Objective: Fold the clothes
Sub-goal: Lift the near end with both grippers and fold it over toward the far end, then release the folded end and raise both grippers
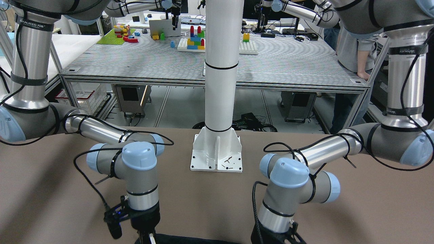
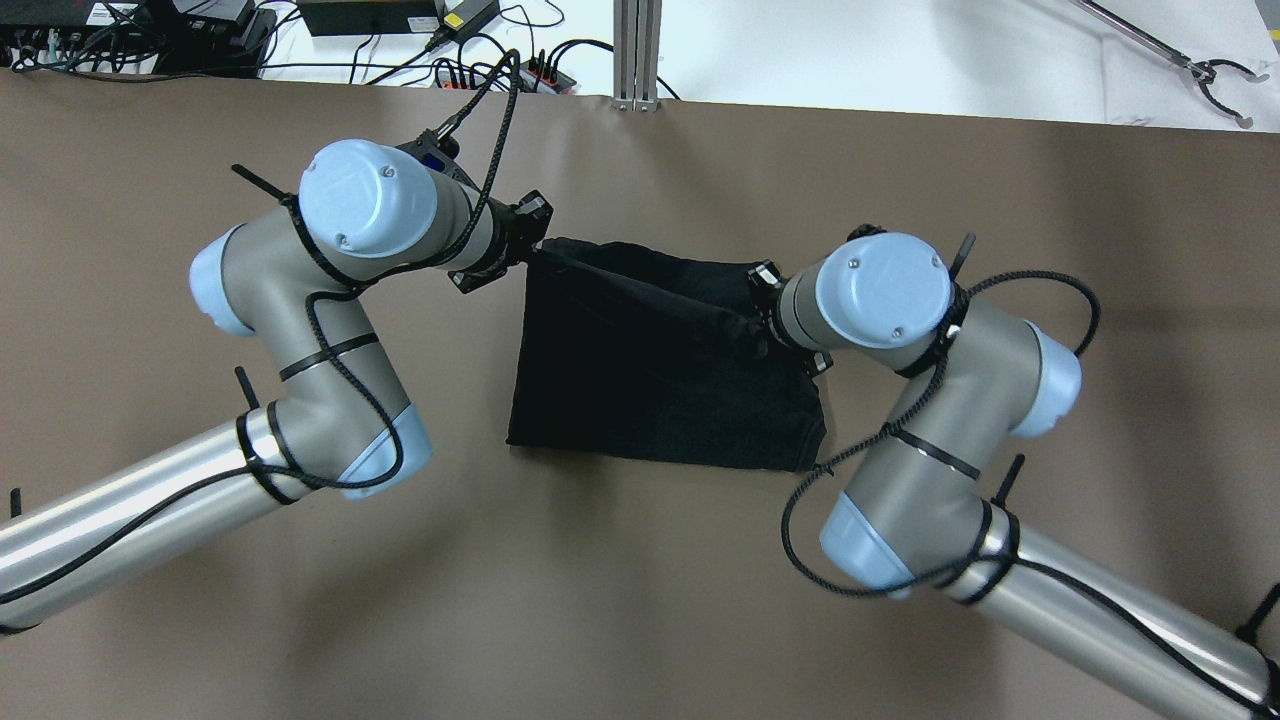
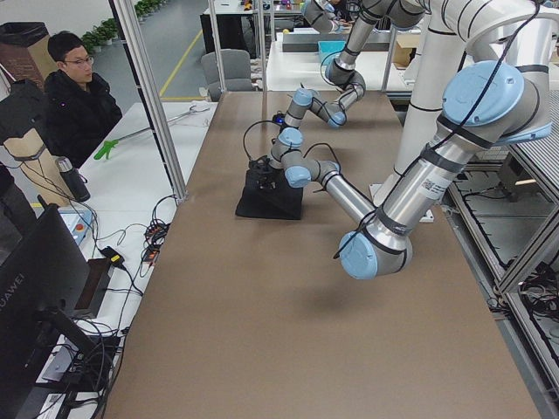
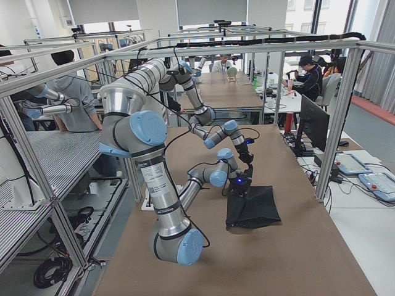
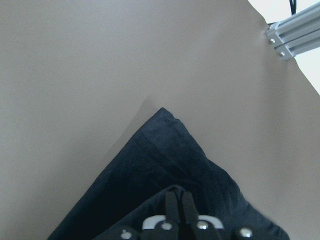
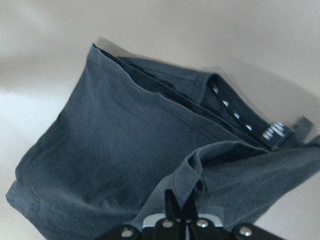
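The clothes are one black garment (image 2: 660, 385) in the middle of the brown table (image 2: 620, 600). My left gripper (image 2: 534, 247) is shut on its far left corner; the left wrist view shows the closed fingertips (image 5: 175, 194) pinching the dark fabric (image 5: 165, 155). My right gripper (image 2: 757, 333) is shut on a bunched fold at the garment's right side, also seen in the right wrist view as gripper (image 6: 180, 199) and cloth (image 6: 115, 150). The held edge runs taut between the grippers, raised a little. The near edge rests on the table. A label strip (image 6: 272, 132) shows inside the folded layers.
The white pillar's base plate (image 1: 217, 154) stands on the robot's side of the table. Cables and power strips (image 2: 400, 25) and an aluminium post (image 2: 637, 50) line the far edge. A person (image 3: 79, 105) sits beyond that edge. Bare brown table lies on all sides of the garment.
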`<state>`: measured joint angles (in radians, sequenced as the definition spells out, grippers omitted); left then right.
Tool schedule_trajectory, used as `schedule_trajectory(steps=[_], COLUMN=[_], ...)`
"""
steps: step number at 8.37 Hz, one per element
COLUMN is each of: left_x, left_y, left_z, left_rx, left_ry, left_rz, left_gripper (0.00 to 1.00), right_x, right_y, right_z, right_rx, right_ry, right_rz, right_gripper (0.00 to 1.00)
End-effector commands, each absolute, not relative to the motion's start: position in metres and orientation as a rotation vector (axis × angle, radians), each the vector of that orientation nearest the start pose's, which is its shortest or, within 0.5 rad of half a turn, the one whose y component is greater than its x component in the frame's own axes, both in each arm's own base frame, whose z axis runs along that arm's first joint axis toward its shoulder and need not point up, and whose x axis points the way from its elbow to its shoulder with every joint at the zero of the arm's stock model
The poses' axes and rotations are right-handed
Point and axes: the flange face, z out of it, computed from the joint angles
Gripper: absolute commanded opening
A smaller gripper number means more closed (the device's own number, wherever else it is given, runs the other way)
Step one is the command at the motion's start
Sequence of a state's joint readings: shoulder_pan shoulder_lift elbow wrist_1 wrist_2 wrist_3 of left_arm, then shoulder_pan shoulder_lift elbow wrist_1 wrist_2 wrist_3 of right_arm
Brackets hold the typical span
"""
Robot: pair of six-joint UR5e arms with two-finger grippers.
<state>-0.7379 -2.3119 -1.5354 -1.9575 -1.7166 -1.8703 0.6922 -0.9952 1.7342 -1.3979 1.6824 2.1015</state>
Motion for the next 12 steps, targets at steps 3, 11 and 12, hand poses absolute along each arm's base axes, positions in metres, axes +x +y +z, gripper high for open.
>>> schedule_trajectory(steps=[3,11,12], left_x=[0.516,0.538,0.518], left_y=[-0.69,-0.615,-0.63], left_z=[0.235,0.137,0.139], left_rx=[0.32,0.247,0.223], left_ry=[1.117,1.331,1.333], left_rz=[-0.781,-0.676,-0.667], left_gripper=[0.94,0.94,0.94], right_x=[-0.432,-0.494,-0.526], right_y=[-0.681,-0.568,-0.544], right_z=[0.249,0.269,0.287], right_rx=[0.202,0.173,0.236], right_ry=[-0.953,-0.923,-0.823], right_rz=[0.784,0.462,0.292], right_gripper=[0.95,0.95,0.95])
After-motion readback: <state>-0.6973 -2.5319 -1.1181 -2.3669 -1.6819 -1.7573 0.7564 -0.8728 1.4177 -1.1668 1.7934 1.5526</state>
